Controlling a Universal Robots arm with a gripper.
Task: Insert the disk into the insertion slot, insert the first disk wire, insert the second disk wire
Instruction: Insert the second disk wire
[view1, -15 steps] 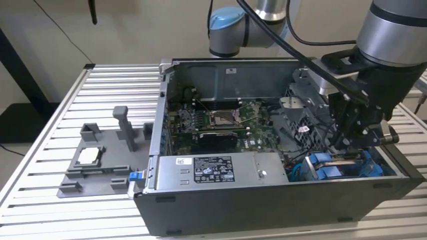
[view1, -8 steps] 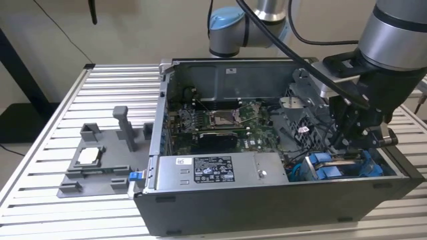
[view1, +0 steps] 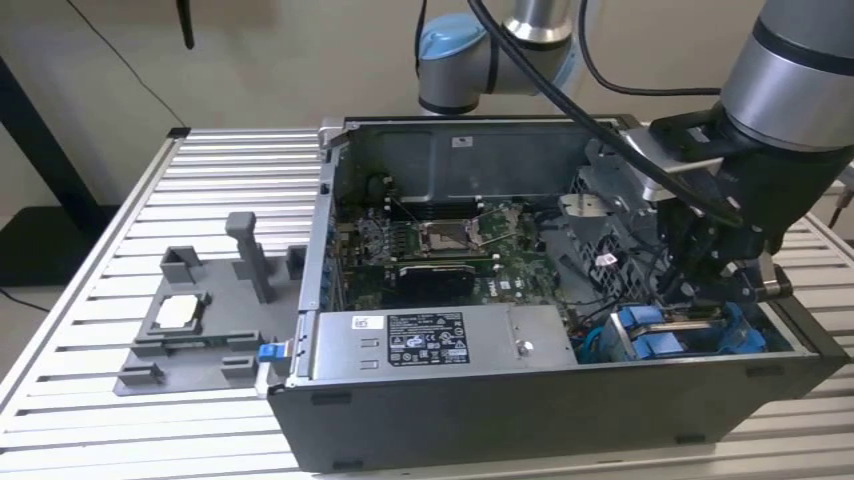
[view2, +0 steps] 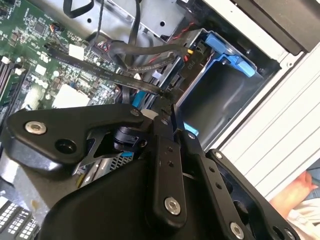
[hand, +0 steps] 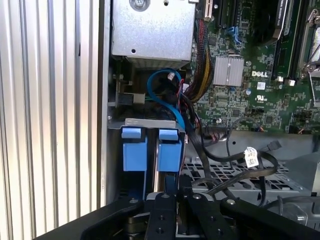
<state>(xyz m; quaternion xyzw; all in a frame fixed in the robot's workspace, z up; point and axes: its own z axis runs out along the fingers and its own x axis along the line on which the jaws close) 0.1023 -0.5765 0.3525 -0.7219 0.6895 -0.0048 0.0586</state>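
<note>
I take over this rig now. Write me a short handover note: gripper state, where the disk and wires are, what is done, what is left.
Gripper: low inside the computer case, fingers shut, close above the insertion slot.
Black wire: its end lies at the fingertips; I cannot tell whether it is pinched.
Disk: two blue frames sit side by side in the slot, so the disk looks inserted.
Grey fixture tray: on the table, at the exterior view's left of the case.
Done: disk insertion, apparently.
Left: no wire visibly plugged into the disk; treat both wires as open.
</note>
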